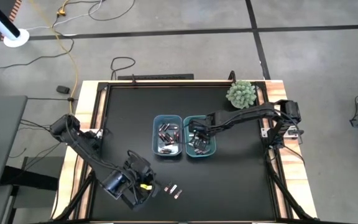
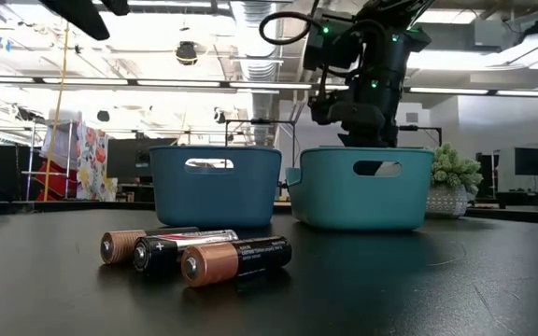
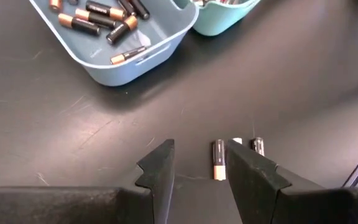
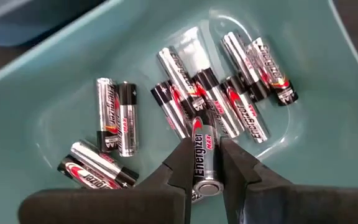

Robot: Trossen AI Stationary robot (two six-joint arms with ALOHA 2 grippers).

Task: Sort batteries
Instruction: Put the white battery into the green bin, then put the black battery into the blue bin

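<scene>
Three loose batteries lie on their sides on the black table, near its front edge. My left gripper hovers open over them. One copper-ended cell lies between its fingers, untouched. My right gripper is inside the teal bin, shut on a silver-and-black battery. Several similar cells lie on the bin's floor. The blue bin beside it holds several dark, copper-ended cells. My right gripper pinches one silver-and-black battery by its body between the two fingers. The battery lies along the fingers, its flat end toward the wrist. The fingers come from above into the teal bin. Whether the battery's far end rests on the pile, I cannot tell.
The two bins stand side by side at the table's middle. A small potted plant stands near the far right corner. Bare black tabletop surrounds the loose batteries. Cables lie on the floor beyond the table.
</scene>
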